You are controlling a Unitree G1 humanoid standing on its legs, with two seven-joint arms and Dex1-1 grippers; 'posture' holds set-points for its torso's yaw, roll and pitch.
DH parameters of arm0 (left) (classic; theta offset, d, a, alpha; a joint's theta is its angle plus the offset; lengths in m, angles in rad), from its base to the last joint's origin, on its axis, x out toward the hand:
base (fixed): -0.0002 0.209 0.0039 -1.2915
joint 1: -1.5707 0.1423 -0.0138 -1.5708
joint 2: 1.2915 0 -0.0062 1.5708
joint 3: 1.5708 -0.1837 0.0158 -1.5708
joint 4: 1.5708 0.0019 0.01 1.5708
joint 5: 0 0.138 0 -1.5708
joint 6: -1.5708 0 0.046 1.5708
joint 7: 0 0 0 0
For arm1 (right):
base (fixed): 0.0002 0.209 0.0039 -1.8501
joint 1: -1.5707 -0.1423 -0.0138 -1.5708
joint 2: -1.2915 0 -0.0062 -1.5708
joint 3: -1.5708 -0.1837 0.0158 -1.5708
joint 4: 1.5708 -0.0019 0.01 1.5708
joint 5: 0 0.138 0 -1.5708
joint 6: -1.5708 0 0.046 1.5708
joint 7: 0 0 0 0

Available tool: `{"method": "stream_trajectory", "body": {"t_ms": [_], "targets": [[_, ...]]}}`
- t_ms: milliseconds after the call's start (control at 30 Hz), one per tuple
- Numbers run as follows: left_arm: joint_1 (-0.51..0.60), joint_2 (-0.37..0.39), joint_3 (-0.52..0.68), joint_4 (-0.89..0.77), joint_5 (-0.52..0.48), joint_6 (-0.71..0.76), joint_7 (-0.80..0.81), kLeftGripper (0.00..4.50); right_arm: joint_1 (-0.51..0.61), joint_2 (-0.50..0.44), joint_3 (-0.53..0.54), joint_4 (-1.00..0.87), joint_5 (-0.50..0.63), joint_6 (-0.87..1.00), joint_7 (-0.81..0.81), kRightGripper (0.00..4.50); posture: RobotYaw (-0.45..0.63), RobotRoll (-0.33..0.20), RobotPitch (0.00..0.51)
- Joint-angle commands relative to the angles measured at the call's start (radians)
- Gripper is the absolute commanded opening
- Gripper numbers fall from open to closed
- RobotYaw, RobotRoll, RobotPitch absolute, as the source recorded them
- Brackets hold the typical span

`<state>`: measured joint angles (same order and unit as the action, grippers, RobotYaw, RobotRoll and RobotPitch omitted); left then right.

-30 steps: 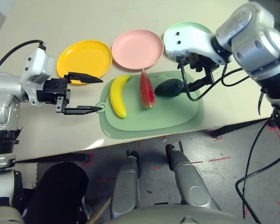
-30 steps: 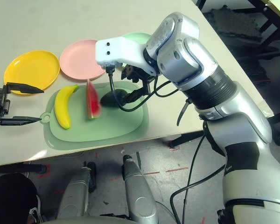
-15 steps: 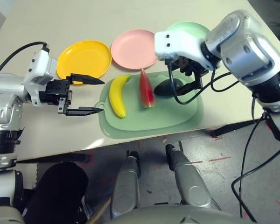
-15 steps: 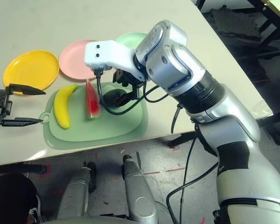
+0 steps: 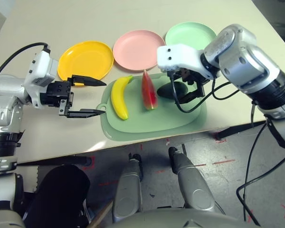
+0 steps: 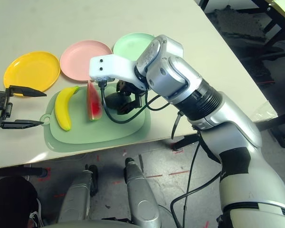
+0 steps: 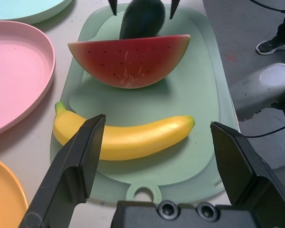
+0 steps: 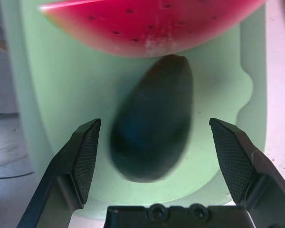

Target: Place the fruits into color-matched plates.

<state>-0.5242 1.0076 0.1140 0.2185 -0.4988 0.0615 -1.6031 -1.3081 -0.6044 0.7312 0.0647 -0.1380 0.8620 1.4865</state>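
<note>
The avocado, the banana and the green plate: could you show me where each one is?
avocado (image 8: 152, 118), right wrist view, middle of its dark body.
banana (image 5: 118, 99), left eye view, middle of its yellow curve.
green plate (image 5: 192, 34), left eye view, bare centre of the dish.

You have two head views looking forward and down at the bench from above; both take in the cutting mat and the three plates behind it, the right eye view set further toward the right arm. Your left wrist view looks along its jaws, near and low over the mat, at the banana, watermelon wedge and avocado. Your right wrist view sits very close above that same avocado, the wedge just beyond it
</note>
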Motion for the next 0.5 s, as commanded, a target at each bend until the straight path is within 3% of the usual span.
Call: {"method": "stream_trajectory", "body": {"t_ms": [33,500], "targets": [[0.017,0.013,0.012,-0.012,-0.004,0.006,-0.011,4.50,0.012,0.015,0.015,0.016,-0.010,-0.026,-0.008,4.49,-0.06,0.000,0.330],[0.019,0.014,0.019,-0.013,-0.004,0.004,-0.011,4.50,0.019,0.020,0.016,0.036,-0.023,-0.038,0.003,4.49,-0.06,0.000,0.330]]}}
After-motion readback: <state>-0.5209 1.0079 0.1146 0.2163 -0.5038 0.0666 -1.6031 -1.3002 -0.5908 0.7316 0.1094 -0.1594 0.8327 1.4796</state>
